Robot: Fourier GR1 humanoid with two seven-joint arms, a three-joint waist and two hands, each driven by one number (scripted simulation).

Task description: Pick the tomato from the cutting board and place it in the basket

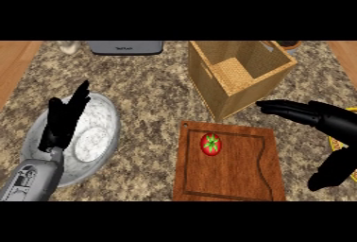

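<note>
My right hand (317, 118) hangs at three o'clock, fingers straight and spread wide from the thumb, holding nothing, fingertips near the wicker basket (241, 75). The tomato (210, 143) sits on the wooden cutting board (233, 175) at its upper left, well apart from my fingers. My left hand (64, 120) rests open at nine o'clock over the marble bowl (97, 142).

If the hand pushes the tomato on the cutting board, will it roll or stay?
The tomato looks round and smooth, so it would probably roll. The cutting board looks flat, with only a shallow groove, so little would stop it.
</note>
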